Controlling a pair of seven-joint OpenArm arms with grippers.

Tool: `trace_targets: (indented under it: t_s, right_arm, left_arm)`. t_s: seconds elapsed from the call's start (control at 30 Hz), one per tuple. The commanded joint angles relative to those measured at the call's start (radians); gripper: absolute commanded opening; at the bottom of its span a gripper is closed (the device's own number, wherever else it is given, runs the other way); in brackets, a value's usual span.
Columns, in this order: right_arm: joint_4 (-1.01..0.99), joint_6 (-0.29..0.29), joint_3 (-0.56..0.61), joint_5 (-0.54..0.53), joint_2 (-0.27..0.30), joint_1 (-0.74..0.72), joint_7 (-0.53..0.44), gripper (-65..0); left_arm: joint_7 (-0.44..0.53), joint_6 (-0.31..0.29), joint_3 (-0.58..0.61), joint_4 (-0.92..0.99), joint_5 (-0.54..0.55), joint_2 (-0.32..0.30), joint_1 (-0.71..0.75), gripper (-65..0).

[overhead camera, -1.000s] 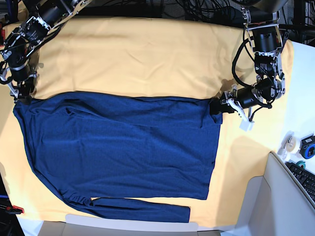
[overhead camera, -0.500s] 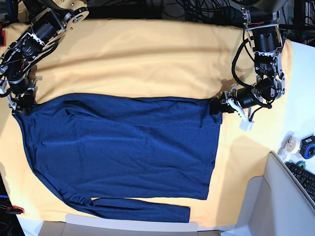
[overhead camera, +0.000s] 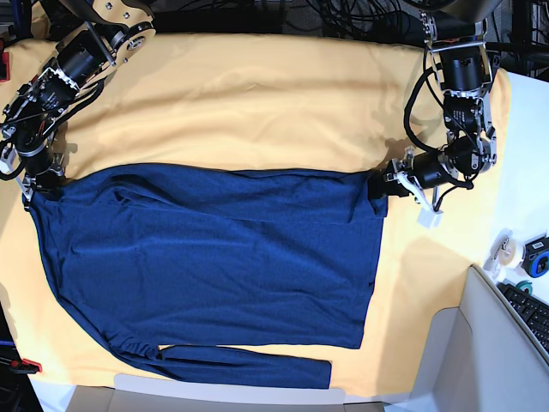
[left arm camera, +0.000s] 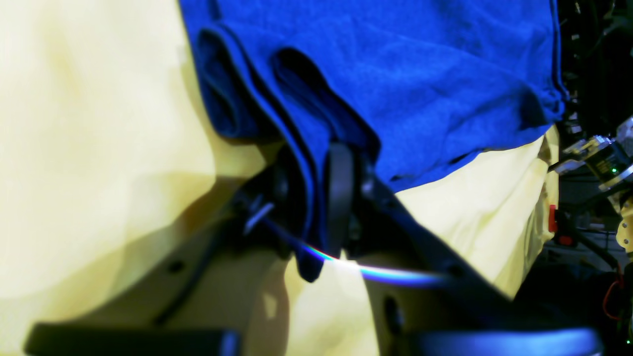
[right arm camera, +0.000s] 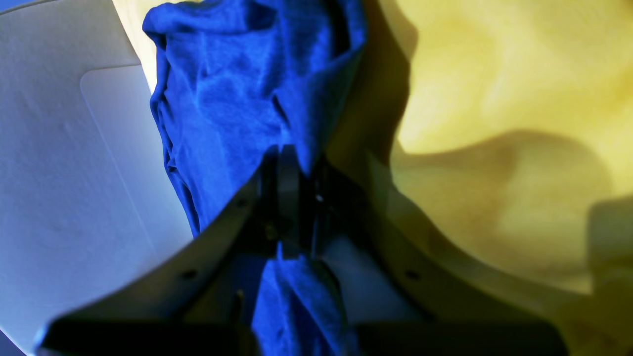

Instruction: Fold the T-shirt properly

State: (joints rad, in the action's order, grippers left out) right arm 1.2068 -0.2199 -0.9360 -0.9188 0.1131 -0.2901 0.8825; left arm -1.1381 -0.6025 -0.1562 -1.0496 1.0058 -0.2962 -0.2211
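Note:
The T-shirt [overhead camera: 214, 257], dark navy with long sleeves, lies spread flat on the yellow table cloth [overhead camera: 257, 94], one sleeve folded along its front edge. On the right of the base view my left gripper [overhead camera: 377, 186] sits at the shirt's far right corner. The left wrist view shows this gripper [left arm camera: 321, 198] shut on a fold of the T-shirt [left arm camera: 395, 74]. At the shirt's far left corner is my right gripper [overhead camera: 39, 184]. Its own wrist view shows the right gripper [right arm camera: 292, 198] pinching bunched fabric of the T-shirt [right arm camera: 237, 99].
A tape roll [overhead camera: 508, 251], a blue object [overhead camera: 539, 257] and a keyboard [overhead camera: 532, 313] lie at the right edge. A pale board [overhead camera: 455, 360] stands at the front right. Cables [overhead camera: 343, 17] hang behind the table. A white panel [right arm camera: 59, 173] borders the cloth.
The right arm has come slightly forward onto the shirt's far left corner and its jaws have closed on the fabric. The left arm stays at the right corner, gripping tighter.

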Motion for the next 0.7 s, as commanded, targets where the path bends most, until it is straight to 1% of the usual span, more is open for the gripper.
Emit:
trace_targets:
  t_s: [0.0,0.1,0.2,0.4,0.43,0.53,0.67]
  right_arm:
    - [0.003,0.003,0.018,-0.021,0.003,-0.002,0.016,-65.0]
    - [0.009,0.003,0.044,-0.021,0.004,0.016,0.016,-65.0]
    - [0.021,0.003,0.045,-0.021,0.004,0.045,0.016,-65.0]
    - [0.118,0.003,0.056,-0.021,0.006,0.127,0.016,-65.0]
    - [0.133,0.003,0.064,-0.021,0.012,0.142,0.016,-65.0]
    - [0.169,0.003,0.093,-0.021,0.047,0.185,0.016,-65.0]
    - [0.227,0.003,0.096,-0.023,0.066,0.237,0.016,-65.0]
  left_arm:
    - [-0.003,-0.003,0.0,-0.011,0.008,-0.01,-0.014,-64.6]
    - [-0.003,-0.003,0.0,-0.011,0.008,-0.013,-0.001,-65.0]
    - [-0.003,-0.003,-0.001,-0.014,0.008,-0.016,-0.001,-65.0]
    - [-0.003,-0.004,-0.006,-0.036,0.011,-0.022,0.036,-65.0]
    - [-0.003,-0.004,-0.006,-0.059,0.011,-0.036,0.044,-65.0]
    - [-0.006,-0.004,-0.007,-0.13,0.012,-0.045,0.082,-65.0]
    - [-0.012,-0.004,-0.009,-0.208,0.012,-0.054,0.136,-65.0]
